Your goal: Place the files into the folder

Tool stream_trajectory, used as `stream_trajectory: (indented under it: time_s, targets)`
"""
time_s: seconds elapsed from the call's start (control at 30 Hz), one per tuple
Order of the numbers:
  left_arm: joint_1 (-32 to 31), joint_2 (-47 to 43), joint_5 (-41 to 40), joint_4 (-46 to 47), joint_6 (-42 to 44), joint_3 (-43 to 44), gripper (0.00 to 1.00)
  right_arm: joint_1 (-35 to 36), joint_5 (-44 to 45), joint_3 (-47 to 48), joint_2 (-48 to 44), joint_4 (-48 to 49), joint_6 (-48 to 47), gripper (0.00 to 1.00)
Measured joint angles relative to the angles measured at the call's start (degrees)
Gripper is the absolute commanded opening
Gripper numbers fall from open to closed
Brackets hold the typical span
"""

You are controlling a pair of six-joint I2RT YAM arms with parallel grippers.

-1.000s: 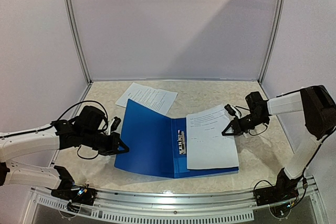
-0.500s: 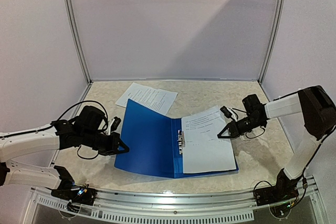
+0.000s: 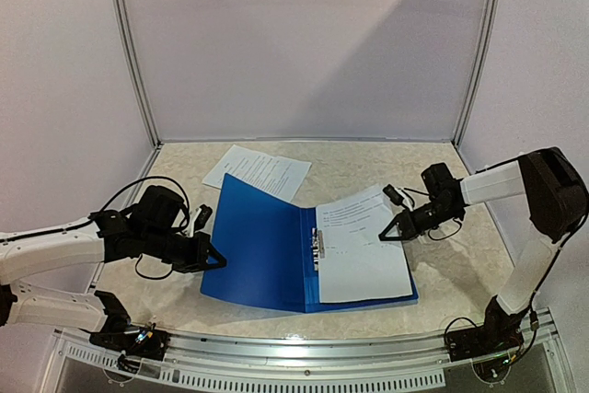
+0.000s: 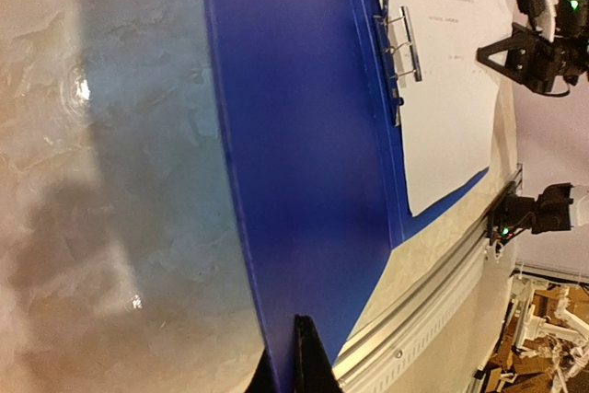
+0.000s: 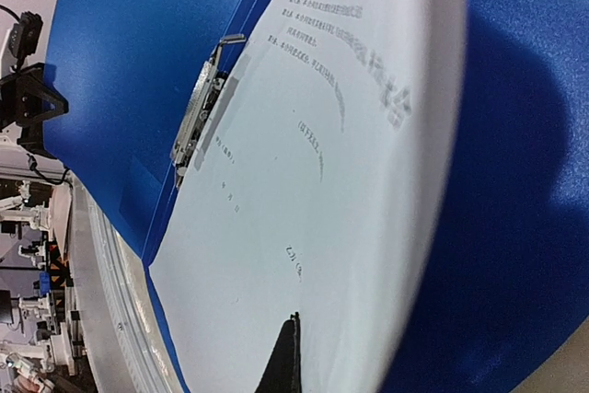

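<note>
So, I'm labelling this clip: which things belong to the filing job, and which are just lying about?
Job: folder, near sheet, far sheet, left end effector, right end effector.
Lying about: nothing loose; only table, front rail.

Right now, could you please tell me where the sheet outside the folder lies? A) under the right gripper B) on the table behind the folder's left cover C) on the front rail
B: the loose sheet lies flat on the table, just beyond the far edge of the open folder, at its left cover.
</note>
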Motion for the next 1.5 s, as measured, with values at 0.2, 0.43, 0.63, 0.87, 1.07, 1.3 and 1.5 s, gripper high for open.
stream_trajectory:
  time_s: [0.2, 0.43, 0.63, 0.87, 1.07, 1.3, 1.5]
  targets:
    - [0.0, 0.3, 0.1, 0.1, 0.0, 0.0, 0.00, 0.4, 0.0, 1.6, 1.5, -2.3, 0.0, 0.00]
    - [0.0, 0.5, 0.2, 0.2, 0.0, 0.0, 0.00, 0.6, 0.0, 2.6, 2.3, -4.7, -0.8, 0.11]
    - [0.0, 0.5, 0.2, 0.2, 0.0, 0.0, 0.00, 0.8, 0.6, 3.1, 2.3, -5.6, -0.3, 0.25]
    - [0.0, 0.4, 0.2, 0.2, 0.0, 0.0, 0.00, 1.0, 5.5, 5.4, 2.3, -9.2, 0.5, 0.46]
    - [0.0, -0.4, 0.4, -0.3, 0.0, 0.0, 0.00, 2.6, 13.0, 6.9, 0.9, -12.5, 0.8, 0.51]
    - [0.0, -0.8, 0.4, -0.7, -0.2, 0.0, 0.48, 5.0, 22.0, 7.0, -2.1, -14.1, 1.2, 0.58]
    - [0.0, -0.8, -1.2, -5.5, 0.9, 2.3, 0.79, 5.1, 29.6, 8.9, -3.3, -16.3, 0.7, 0.70]
